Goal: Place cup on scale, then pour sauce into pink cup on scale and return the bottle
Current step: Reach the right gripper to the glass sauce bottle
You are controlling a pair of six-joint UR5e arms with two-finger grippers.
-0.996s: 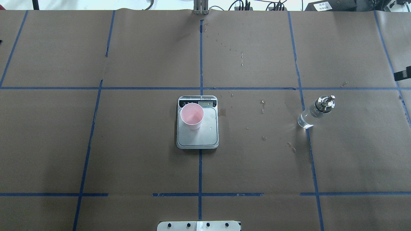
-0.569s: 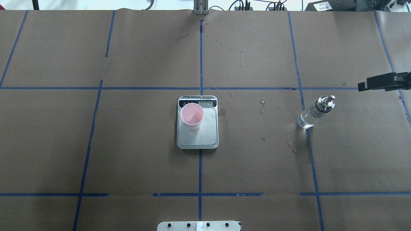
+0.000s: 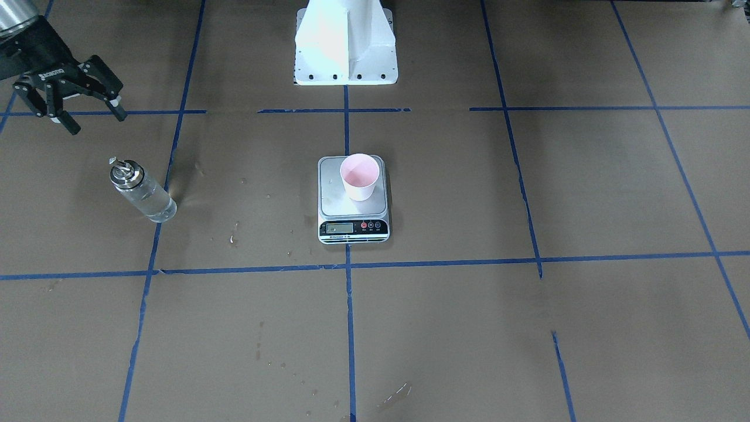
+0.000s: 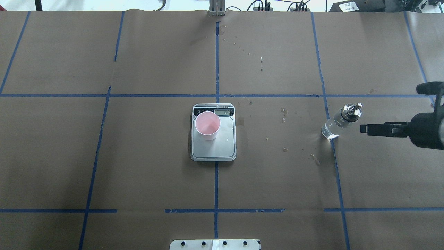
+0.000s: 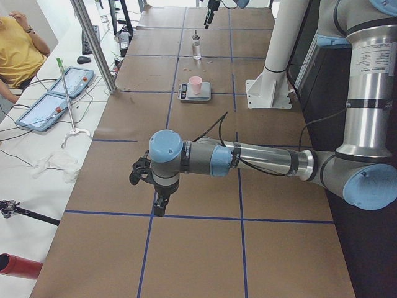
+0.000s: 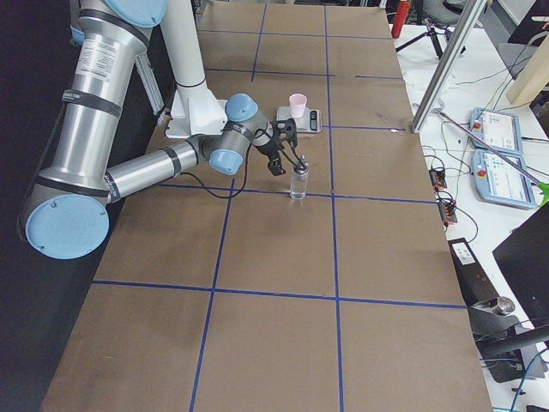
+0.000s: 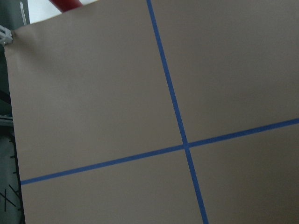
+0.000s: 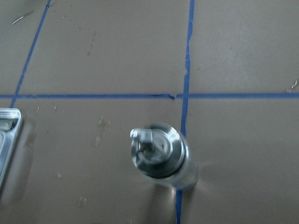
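The pale pink cup [image 4: 207,125] stands upright on the far left part of the steel scale [image 4: 222,147], also seen in the front view with cup [image 3: 360,176] on scale [image 3: 334,202]. The clear glass bottle [image 4: 338,122] with metal spout stands on the table to the right and holds clear liquid. My right gripper [image 3: 98,123] is open and empty, just to the right of the bottle [image 3: 143,193] and apart from it; it shows side-on in the overhead view [image 4: 364,129]. The right wrist view looks down on the bottle top [image 8: 159,151]. My left gripper [image 5: 155,198] hangs over the left end of the table; it is open and empty.
Brown paper with blue tape lines [image 4: 215,184] covers the table. Small wet spots [image 4: 284,114] lie between scale and bottle. The robot's white base [image 3: 345,41] stands behind the scale. Tablets [image 5: 56,93] and a seated person [image 5: 18,49] are beside the table.
My right gripper has come in from the right edge and moved left and toward the robot, from beyond the bottle to beside it. Cup, scale and bottle have not moved.
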